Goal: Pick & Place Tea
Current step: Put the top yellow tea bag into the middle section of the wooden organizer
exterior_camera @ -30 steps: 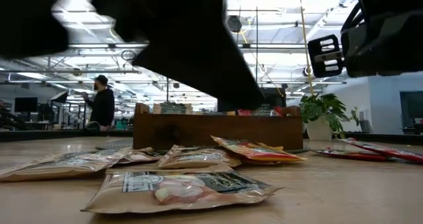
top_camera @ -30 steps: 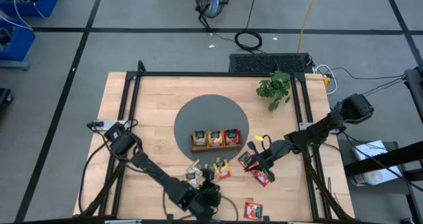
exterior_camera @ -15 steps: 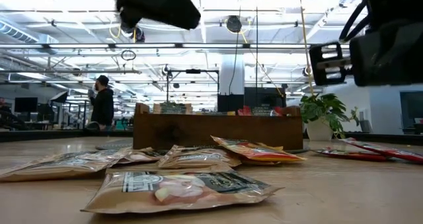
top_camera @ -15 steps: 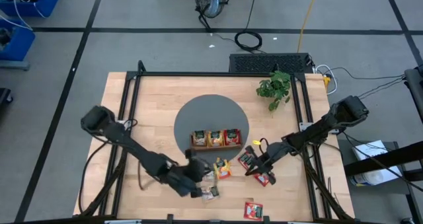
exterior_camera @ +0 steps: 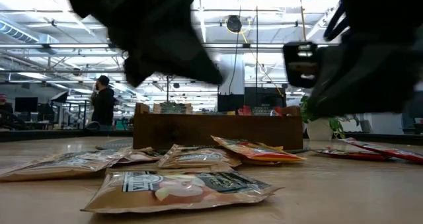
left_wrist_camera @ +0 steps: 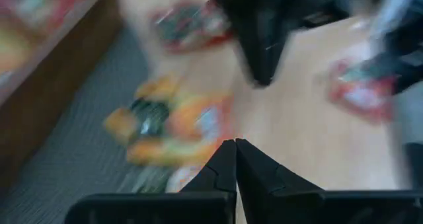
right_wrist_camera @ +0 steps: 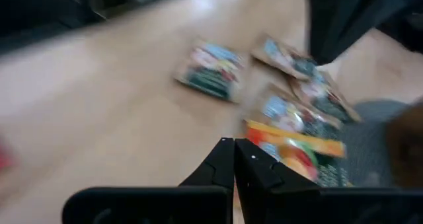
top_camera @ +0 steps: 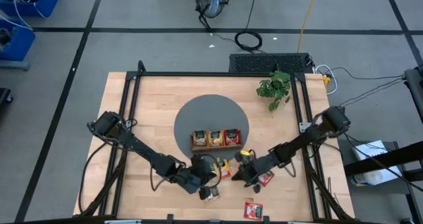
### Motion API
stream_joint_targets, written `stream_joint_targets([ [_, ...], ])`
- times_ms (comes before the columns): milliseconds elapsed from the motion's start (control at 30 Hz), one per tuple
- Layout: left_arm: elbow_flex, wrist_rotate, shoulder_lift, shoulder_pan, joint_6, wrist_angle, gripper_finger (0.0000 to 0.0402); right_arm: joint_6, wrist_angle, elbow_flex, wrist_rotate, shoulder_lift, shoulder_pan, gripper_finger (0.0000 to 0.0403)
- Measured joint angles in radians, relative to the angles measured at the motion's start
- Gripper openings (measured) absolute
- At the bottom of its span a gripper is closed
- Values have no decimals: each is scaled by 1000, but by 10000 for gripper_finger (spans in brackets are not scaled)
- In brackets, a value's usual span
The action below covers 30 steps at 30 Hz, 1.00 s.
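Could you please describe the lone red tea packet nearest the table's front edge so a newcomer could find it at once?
Start at the wooden tray on the grey round mat in the middle of the table, then move toward the front edge, past the cluster of packets where both arms meet. There lies a red tea packet, flat on bare wood. It lies alone, touching nothing.

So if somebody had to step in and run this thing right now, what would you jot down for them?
Left gripper: fingers shut, holding nothing, low over the loose tea packets in front of the tray.
Right gripper: fingers shut, empty, just beside those packets.
Wooden tray: sits on the grey mat, with packets in all three compartments.
Still out on the table: the small pile by the tray, one brown packet nearer the front edge, red packets to the right, and one red packet at the front.
Left to do: pick those up and put them in the tray.
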<state>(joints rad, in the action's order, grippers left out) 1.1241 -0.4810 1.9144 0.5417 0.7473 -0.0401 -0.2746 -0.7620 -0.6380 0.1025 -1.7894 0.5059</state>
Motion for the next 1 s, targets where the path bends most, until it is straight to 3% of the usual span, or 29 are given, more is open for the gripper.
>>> stream_joint_targets([
  [100,11,-22,-1,-8,83,72,19,-28,8,-42,57,-60,0,1],
  [233,10,-28,-3,-12,79,84,44,-29,12,-72,71,-94,1,1],
  [667,13,-9,47,-30,112,50,197,26,84,-82,82,-120,-21,0],
  [1000,12,15,58,-61,127,46,225,84,142,-83,57,-118,-53,0],
])
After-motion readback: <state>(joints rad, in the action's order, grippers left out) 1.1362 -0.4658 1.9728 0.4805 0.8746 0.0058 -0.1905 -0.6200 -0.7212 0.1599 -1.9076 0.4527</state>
